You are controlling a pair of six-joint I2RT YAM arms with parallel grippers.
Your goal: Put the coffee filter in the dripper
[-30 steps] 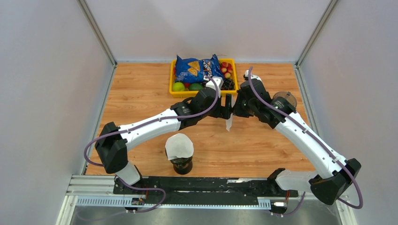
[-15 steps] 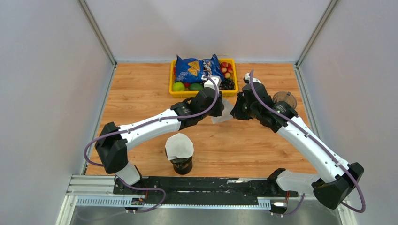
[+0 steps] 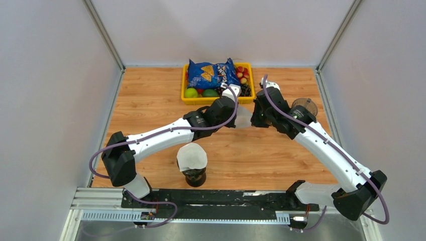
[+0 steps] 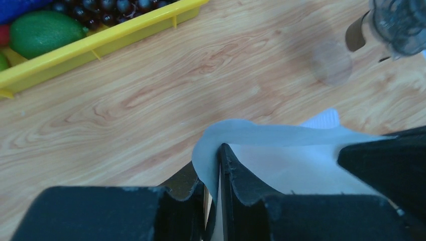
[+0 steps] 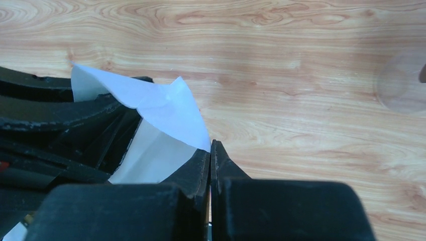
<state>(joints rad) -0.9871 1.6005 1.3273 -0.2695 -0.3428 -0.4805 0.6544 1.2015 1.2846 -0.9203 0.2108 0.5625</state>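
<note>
A white paper coffee filter (image 3: 242,119) hangs above the table's middle back, stretched between my two grippers. My left gripper (image 3: 235,118) is shut on its left edge; in the left wrist view the coffee filter (image 4: 281,150) curls over the tip of one finger, with my left gripper (image 4: 219,153) pinching it. My right gripper (image 3: 253,118) is shut on the opposite corner, and in the right wrist view the coffee filter (image 5: 166,108) runs into the jaws of my right gripper (image 5: 210,148). The clear glass dripper (image 3: 304,107) stands on the table to the right, beside the right arm, and the dripper (image 4: 399,22) is apart from the filter.
A yellow tray (image 3: 184,97) with a blue snack bag (image 3: 212,73), green fruit and berries sits at the back centre, just beyond the grippers. A black stand topped with white paper filters (image 3: 192,157) stands near the front, under the left arm. Grey walls close both sides.
The left gripper has shut on the filter, which earlier hung straight down from the right gripper. The filter is now spread between both grippers, and both have hardly moved.
</note>
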